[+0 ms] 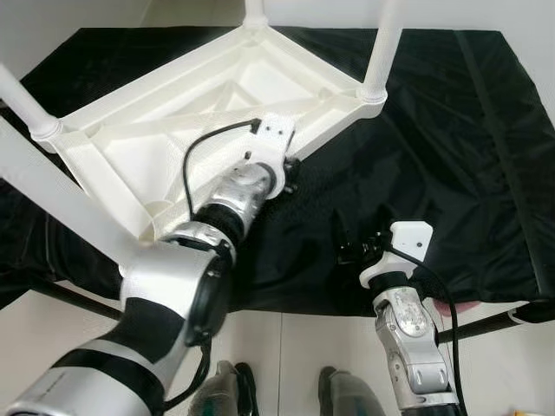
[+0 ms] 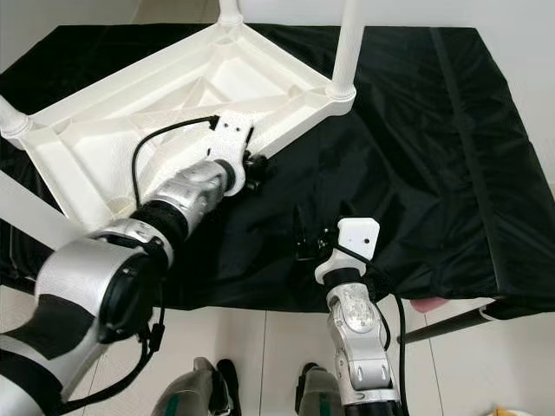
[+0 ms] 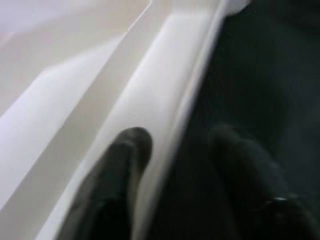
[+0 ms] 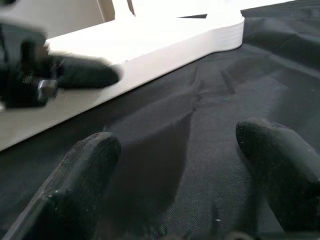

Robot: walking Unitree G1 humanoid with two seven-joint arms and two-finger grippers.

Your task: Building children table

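Note:
A white plastic children's table [image 1: 139, 143] lies upside down on a black cloth [image 1: 451, 156], its legs [image 1: 382, 52] pointing up. My left gripper [image 1: 290, 173] sits at the near right rim [image 3: 165, 100] of the table. One finger [image 3: 125, 155] is inside the rim and the other is outside it, over the cloth, but the gripper is not shut on the rim. My right gripper [image 1: 355, 238] hovers low over the cloth, a short way in front of that rim. It is open, with nothing between its fingers [image 4: 85, 170].
The cloth's front edge [image 1: 286, 303] ends just ahead of me, with white floor tiles [image 1: 295, 347] and my feet below it. A thick table leg [image 1: 69, 204] slants across the left foreground. A dark bar [image 1: 486, 325] and something pink [image 1: 455, 308] sit at the cloth's front right corner.

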